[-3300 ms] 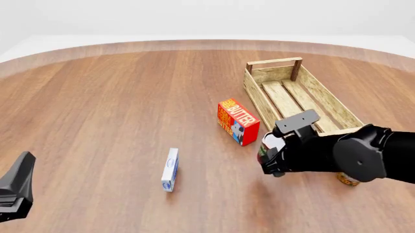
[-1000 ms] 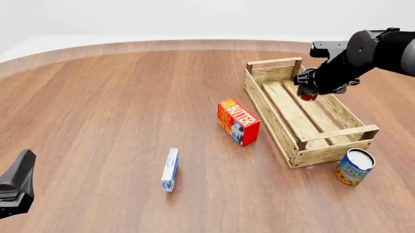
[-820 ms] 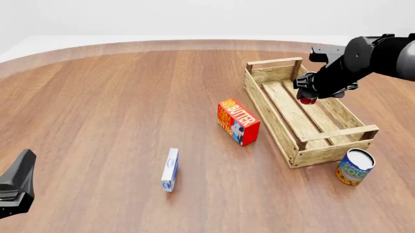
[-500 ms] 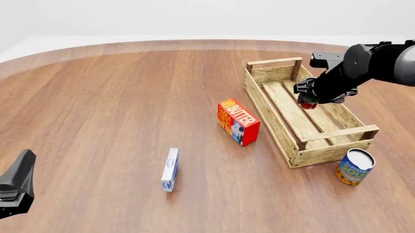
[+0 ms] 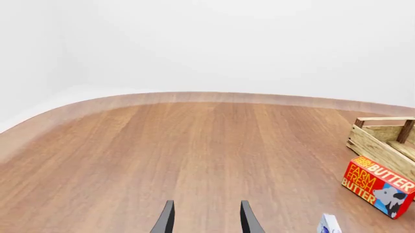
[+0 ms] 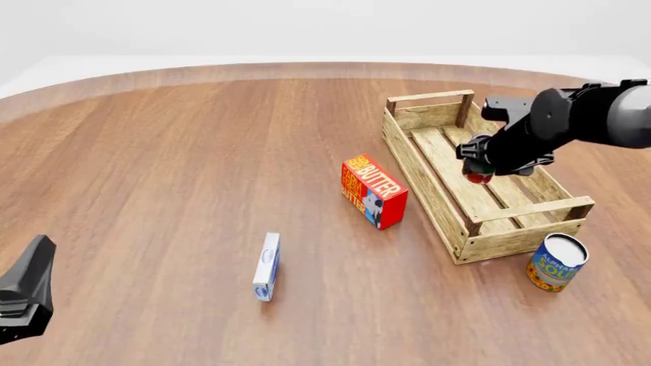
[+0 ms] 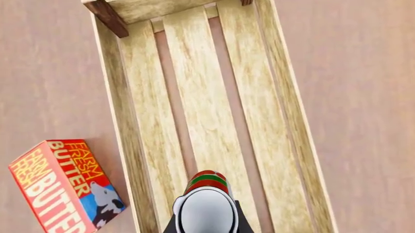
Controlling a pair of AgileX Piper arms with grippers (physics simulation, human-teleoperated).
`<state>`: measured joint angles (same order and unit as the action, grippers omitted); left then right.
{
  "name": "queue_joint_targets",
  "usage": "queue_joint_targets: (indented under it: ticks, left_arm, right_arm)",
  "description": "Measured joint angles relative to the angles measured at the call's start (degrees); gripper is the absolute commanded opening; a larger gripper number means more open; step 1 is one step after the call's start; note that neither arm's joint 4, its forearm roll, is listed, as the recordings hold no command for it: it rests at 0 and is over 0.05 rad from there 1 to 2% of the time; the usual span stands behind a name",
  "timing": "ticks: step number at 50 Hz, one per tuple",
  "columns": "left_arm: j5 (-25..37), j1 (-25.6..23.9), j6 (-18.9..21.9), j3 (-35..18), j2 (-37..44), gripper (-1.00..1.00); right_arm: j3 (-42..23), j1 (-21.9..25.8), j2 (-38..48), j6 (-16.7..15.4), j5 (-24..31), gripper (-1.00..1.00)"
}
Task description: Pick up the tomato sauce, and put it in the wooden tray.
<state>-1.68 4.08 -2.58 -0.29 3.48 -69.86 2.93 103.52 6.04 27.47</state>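
I have the right gripper (image 6: 478, 162) clamped on the tomato sauce (image 7: 206, 183), held over the slats inside the wooden tray (image 6: 440, 181); whether the can touches the floor yet I cannot tell. Left gripper (image 5: 205, 219) sits parted, holding nothing, well away. Risks as I judge them: releasing too high would let the can topple and roll along the slats; drifting sideways could knock the tray wall and shift it toward the butter box (image 6: 373, 191); the blue-and-yellow can (image 6: 556, 262) just beside the near end stays clear.
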Motion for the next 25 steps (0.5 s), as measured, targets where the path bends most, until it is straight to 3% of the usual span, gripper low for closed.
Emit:
queue_joint_targets:
  ticks: [25]
  left_arm:
    - [-0.3, 0.0, 0.1, 0.1, 0.2, 1.0]
  right_arm:
    - [1.3, -0.4, 1.9, 1.2, -2.6, -1.0]
